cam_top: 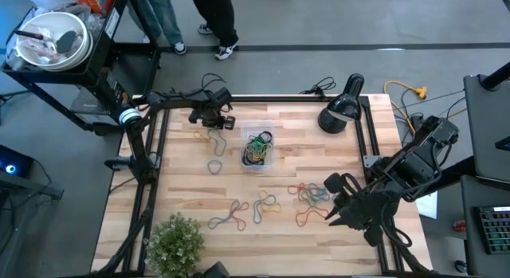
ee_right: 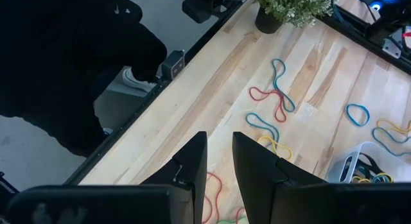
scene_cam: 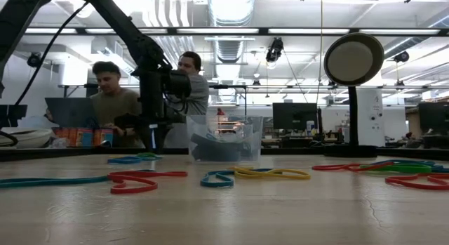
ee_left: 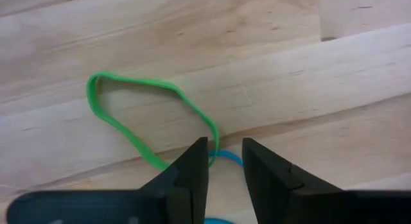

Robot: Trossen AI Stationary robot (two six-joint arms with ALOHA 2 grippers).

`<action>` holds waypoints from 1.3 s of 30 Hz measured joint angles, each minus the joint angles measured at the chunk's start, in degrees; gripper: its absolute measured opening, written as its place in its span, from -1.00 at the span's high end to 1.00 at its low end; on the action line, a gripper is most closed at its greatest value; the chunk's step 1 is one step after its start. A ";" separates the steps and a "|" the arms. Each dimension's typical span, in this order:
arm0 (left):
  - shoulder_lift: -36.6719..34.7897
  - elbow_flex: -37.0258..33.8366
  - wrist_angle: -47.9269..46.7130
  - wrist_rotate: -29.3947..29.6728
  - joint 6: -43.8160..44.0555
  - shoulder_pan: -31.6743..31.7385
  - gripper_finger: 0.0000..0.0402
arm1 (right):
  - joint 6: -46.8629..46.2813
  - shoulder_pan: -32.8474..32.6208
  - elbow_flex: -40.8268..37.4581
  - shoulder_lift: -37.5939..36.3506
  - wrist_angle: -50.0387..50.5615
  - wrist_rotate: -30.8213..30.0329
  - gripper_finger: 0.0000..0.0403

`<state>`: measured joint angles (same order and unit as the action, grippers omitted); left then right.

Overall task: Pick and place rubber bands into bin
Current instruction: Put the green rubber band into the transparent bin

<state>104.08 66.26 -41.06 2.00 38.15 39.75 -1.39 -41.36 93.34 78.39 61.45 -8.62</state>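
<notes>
My left gripper [ee_left: 225, 150] points down at the table left of the bin [cam_top: 257, 146], at the far left [cam_top: 212, 123]. Its fingers stand narrowly apart over the spot where a green rubber band [ee_left: 128, 131] meets a blue one [ee_left: 226, 158]; both lie flat on the wood. The clear bin [scene_cam: 224, 138] holds a tangle of rubber bands [cam_top: 256, 149]. More rubber bands lie loose along the near side [cam_top: 267, 205] and near right [cam_top: 312, 194]. My right gripper [ee_right: 219, 144] hangs high over the near right [cam_top: 341, 213], narrowly open, with nothing between its fingers. My left gripper comes from above, pointing down, with one fingertip [ee_left: 199, 156] at the green band's narrow end [ee_left: 212, 137] and the blue band's curve in the gap. Whether the fingers touch either band, I cannot tell.
A black desk lamp [cam_top: 343, 111] stands at the far right and a potted plant [cam_top: 175, 242] at the near left corner. People [scene_cam: 112, 97] stand beyond the far edge. A white bowl [cam_top: 49, 37] sits off the table at the far left.
</notes>
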 joint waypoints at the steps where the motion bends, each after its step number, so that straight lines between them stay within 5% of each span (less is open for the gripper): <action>1: 0.11 0.01 -0.07 0.00 0.00 0.00 0.61 | -0.06 0.00 0.00 0.00 0.00 0.00 0.66; 9: 1.28 0.13 -1.87 0.04 -0.09 0.00 0.65 | -0.15 0.00 -0.02 0.00 -0.09 0.00 0.66; 16: 0.91 0.08 -2.67 0.15 -1.07 0.02 0.97 | -0.15 0.00 -0.02 0.00 -0.44 0.00 0.66; 39: -9.38 1.85 -3.04 -1.35 -2.99 -2.29 1.00 | 0.04 0.00 -0.02 0.00 -0.97 -0.39 0.66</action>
<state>94.70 68.12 -44.10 0.65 35.16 37.46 -1.34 -41.36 93.32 78.39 60.48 -9.02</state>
